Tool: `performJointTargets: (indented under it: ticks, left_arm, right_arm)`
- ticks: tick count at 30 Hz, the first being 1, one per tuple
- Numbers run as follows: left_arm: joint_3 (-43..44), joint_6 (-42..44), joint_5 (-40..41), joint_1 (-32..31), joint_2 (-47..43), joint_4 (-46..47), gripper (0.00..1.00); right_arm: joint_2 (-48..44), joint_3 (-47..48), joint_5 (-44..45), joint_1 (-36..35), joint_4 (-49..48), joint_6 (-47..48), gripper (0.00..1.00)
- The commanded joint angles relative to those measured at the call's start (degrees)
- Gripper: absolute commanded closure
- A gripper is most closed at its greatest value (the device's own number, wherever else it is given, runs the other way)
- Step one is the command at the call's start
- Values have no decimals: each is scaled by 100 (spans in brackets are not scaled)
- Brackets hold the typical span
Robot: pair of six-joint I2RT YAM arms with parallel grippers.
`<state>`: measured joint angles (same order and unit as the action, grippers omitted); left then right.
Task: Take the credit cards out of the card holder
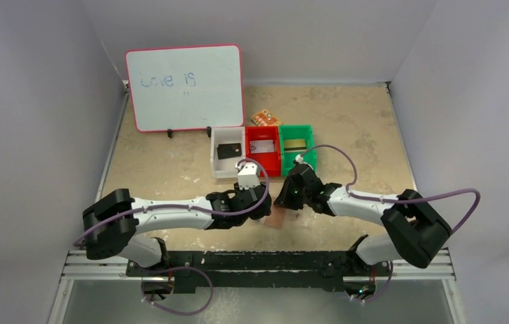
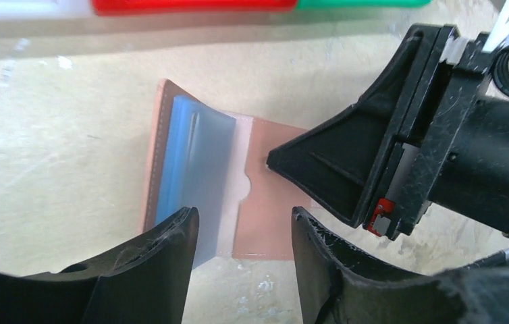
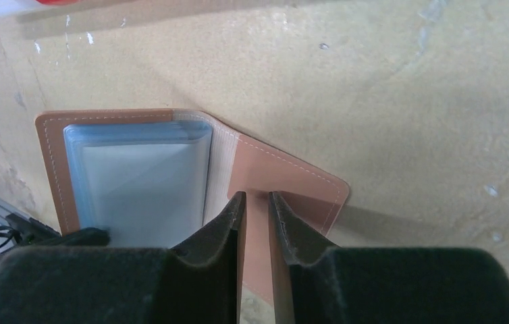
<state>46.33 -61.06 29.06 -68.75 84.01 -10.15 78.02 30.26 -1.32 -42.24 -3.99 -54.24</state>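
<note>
The tan card holder [image 1: 275,220] lies open on the table between my grippers. In the left wrist view [image 2: 265,209] its pale blue sleeves [image 2: 191,162] are on the left and the bare tan flap on the right. My left gripper [image 2: 244,212] is open and empty, just above the holder's near edge. My right gripper [image 3: 257,196] is shut to a narrow slit, with its tips resting on the tan flap [image 3: 292,179] beside the blue sleeves [image 3: 137,182]. I cannot make out a card in the sleeves.
Three small bins stand behind the holder: white [image 1: 214,152] with a black card, red [image 1: 263,172] with a pale card, green [image 1: 297,128] with a yellowish card. An orange patterned packet [image 1: 265,119] lies behind them. A whiteboard [image 1: 185,88] stands at the back left.
</note>
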Motion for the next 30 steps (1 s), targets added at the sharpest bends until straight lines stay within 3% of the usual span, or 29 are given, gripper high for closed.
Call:
performJointTargets:
  ticks: [1, 14, 25, 30]
  left_arm:
    - [279, -41, 863, 82, -363, -691, 46]
    - [242, 142, 850, 252, -345, -1060, 36]
    - [361, 125, 859, 257, 291, -1537, 43]
    - [390, 144, 832, 258, 409, -1621, 53]
  right_arm:
    - [213, 343, -195, 13, -183, 450, 79]
    - [387, 396, -468, 8, -524, 526, 78]
    - [89, 317, -204, 12, -320, 268, 78]
    - [-208, 281, 39, 14, -124, 195, 77]
